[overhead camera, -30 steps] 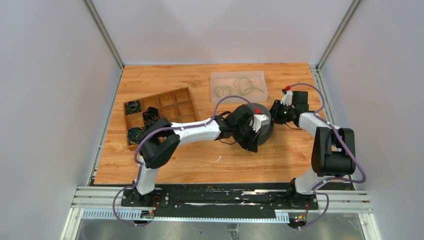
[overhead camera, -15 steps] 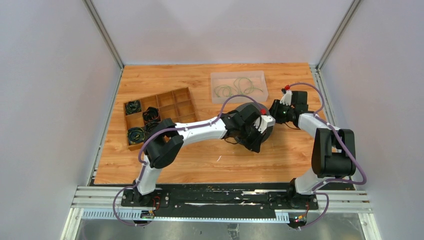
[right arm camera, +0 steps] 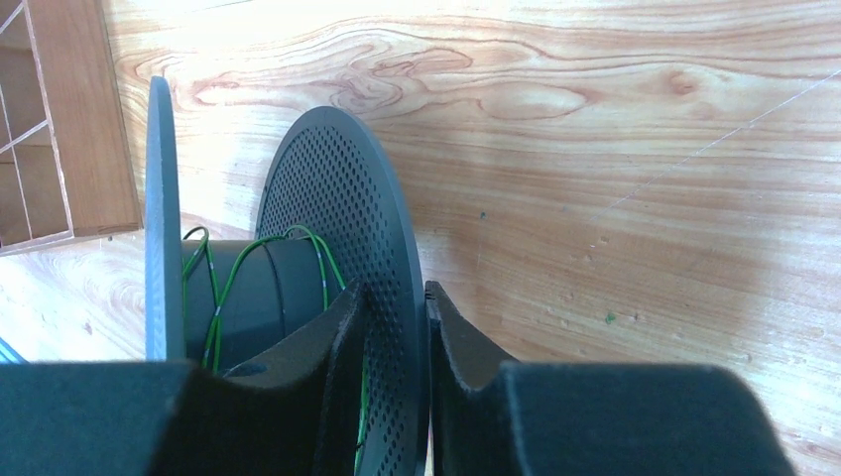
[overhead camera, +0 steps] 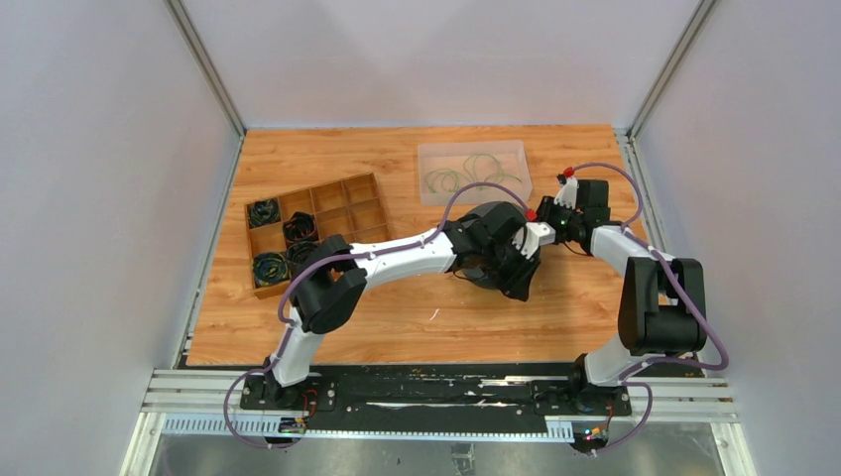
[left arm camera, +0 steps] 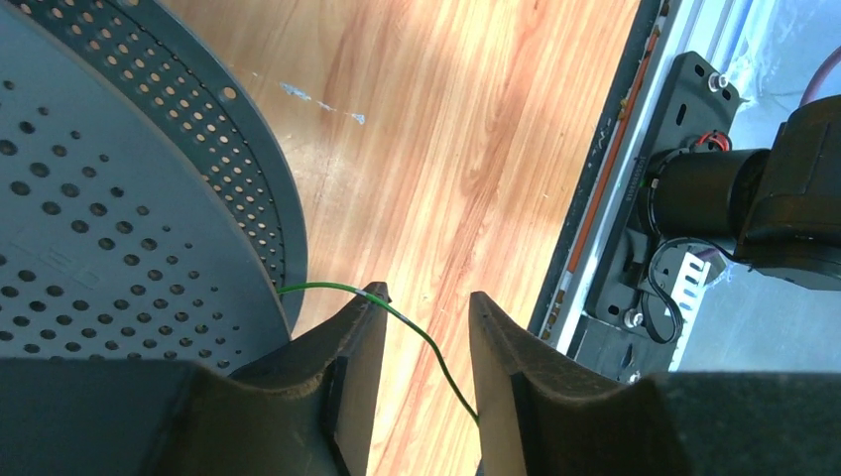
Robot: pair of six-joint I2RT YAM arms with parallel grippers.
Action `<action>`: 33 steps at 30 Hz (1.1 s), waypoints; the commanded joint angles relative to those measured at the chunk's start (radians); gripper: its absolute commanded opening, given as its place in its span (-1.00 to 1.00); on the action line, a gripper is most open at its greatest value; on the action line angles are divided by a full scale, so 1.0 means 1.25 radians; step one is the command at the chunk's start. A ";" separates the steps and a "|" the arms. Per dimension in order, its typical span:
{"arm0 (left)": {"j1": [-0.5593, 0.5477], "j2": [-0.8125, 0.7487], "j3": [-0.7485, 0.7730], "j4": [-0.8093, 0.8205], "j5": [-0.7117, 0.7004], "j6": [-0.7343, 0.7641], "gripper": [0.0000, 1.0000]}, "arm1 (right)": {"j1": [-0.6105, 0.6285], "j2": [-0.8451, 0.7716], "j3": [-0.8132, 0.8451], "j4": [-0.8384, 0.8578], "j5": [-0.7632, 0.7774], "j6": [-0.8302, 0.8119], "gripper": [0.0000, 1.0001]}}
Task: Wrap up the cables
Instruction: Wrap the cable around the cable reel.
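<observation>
A dark grey perforated spool [right arm camera: 332,188] lies flat, with thin green cable [right arm camera: 220,290] wound loosely round its hub. My right gripper [right arm camera: 394,288] is shut on the spool's near flange; in the top view it [overhead camera: 544,221] sits at the spool's right side. My left gripper [left arm camera: 426,295] is open beside the flange [left arm camera: 119,198]. A single green cable strand [left arm camera: 412,319] runs from the flange edge over the left fingertip and across the gap to the right finger. In the top view my left gripper [overhead camera: 522,282] covers most of the spool.
A clear tray [overhead camera: 432,151] at the back holds more loose green cables [overhead camera: 474,172]. A wooden compartment box [overhead camera: 349,210] at the left holds black cord bundles [overhead camera: 266,211]. The right arm's base and the table's metal edge rail [left arm camera: 605,188] show in the left wrist view.
My left arm has moved a little to the right over the spool. The right gripper has stayed on the flange.
</observation>
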 commanded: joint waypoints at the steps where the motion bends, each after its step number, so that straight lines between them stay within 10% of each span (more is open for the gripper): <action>1: 0.002 0.031 0.011 -0.008 -0.043 0.009 -0.11 | 0.015 -0.007 -0.020 -0.035 0.044 -0.041 -0.99; 33: -0.024 0.010 0.033 0.039 0.034 0.059 0.22 | 0.016 0.023 -0.020 -0.013 0.036 -0.079 -0.99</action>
